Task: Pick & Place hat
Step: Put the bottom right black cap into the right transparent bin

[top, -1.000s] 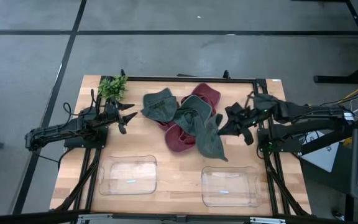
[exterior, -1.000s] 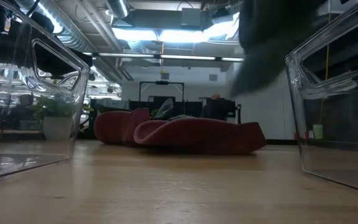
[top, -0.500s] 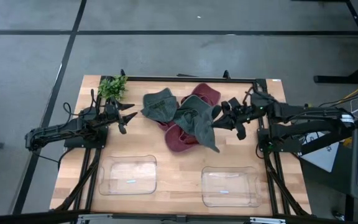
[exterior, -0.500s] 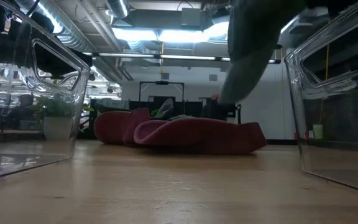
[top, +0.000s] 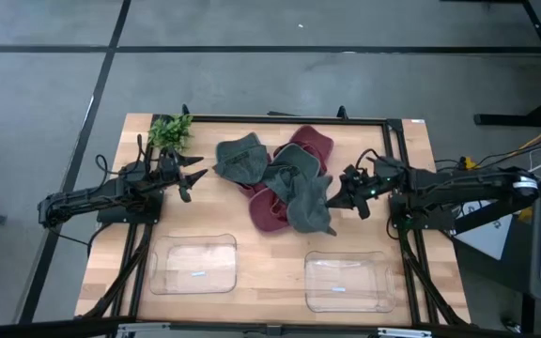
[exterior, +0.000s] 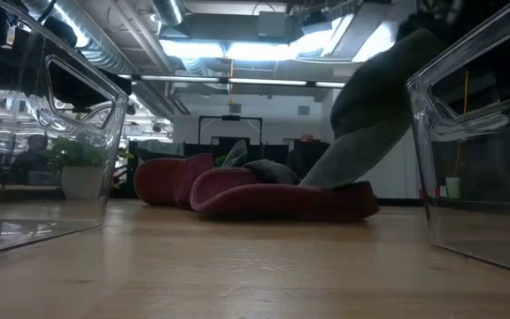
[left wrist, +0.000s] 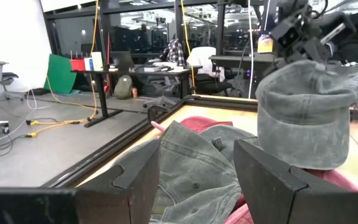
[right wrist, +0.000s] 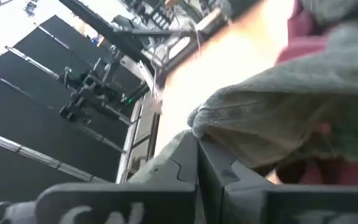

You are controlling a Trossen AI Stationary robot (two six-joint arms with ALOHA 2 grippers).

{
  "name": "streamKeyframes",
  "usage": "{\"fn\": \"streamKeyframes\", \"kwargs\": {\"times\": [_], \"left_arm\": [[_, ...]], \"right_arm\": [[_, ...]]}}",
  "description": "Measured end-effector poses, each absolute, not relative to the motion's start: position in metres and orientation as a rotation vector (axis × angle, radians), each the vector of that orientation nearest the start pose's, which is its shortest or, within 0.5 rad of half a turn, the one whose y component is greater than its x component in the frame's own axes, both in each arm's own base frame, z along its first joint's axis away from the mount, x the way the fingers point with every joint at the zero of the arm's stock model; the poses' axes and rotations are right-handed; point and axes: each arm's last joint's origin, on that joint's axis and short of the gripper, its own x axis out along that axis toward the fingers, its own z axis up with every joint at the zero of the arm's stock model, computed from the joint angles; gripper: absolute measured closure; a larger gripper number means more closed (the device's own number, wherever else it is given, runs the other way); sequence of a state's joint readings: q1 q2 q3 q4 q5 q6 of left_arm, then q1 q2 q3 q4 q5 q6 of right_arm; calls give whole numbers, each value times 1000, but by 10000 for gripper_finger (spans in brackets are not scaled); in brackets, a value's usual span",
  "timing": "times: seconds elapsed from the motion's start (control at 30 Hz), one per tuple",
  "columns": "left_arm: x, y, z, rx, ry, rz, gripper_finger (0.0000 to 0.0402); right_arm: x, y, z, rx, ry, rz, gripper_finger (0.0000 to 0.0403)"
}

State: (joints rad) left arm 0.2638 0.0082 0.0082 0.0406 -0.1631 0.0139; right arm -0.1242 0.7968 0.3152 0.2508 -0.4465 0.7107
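Note:
My right gripper [top: 334, 198] is at the right of a heap of hats in the table's middle and is shut on a grey hat [top: 306, 207], which also shows in the low view [exterior: 370, 115] and the left wrist view [left wrist: 306, 118]. Below it lies a maroon hat [top: 269, 211] flat on the table [exterior: 282, 199]. A second grey hat [top: 241, 158] and another maroon hat [top: 314, 143] lie farther back. My left gripper [top: 193, 178] is open and empty, left of the heap, its fingers pointing at the second grey hat [left wrist: 194, 165]. My right gripper pinches the grey hat's edge [right wrist: 211, 117] between its two shut fingers. It comes from the table's right side, slanting a little downward. The hat slopes down from the fingers toward the heap, and its lower end [exterior: 326, 177] rests on the maroon hat.
Two clear plastic bins stand near the front edge, one at the left [top: 193, 265] and one at the right [top: 347, 280]. A small green plant [top: 170, 131] stands at the far left corner. Bare wood lies between the heap and the bins.
My right gripper has gone down with the grey hat, swinging first toward the heap and then a little toward the near edge. The hat hung high and clear a second ago; now its lower end lies on the maroon hat.

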Motion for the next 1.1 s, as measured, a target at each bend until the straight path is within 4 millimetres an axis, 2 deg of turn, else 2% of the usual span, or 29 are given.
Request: {"fn": "streamKeyframes", "kwargs": {"times": [0.4, 0.63, 0.73, 0.93, 1.1], "left_arm": [[93, 30, 170, 16, -38, 427, 203], [93, 30, 170, 16, -38, 427, 203], [93, 30, 170, 16, -38, 427, 203], [93, 30, 170, 16, -38, 427, 203], [93, 30, 170, 16, -38, 427, 203]], "right_arm": [[149, -6, 158, 821, 487, 158, 400], [141, -7, 139, 852, 535, 72, 396], [139, -8, 134, 857, 558, 7, 390], [139, -8, 133, 892, 568, -12, 376], [139, -7, 133, 942, 579, -1, 333]]}}
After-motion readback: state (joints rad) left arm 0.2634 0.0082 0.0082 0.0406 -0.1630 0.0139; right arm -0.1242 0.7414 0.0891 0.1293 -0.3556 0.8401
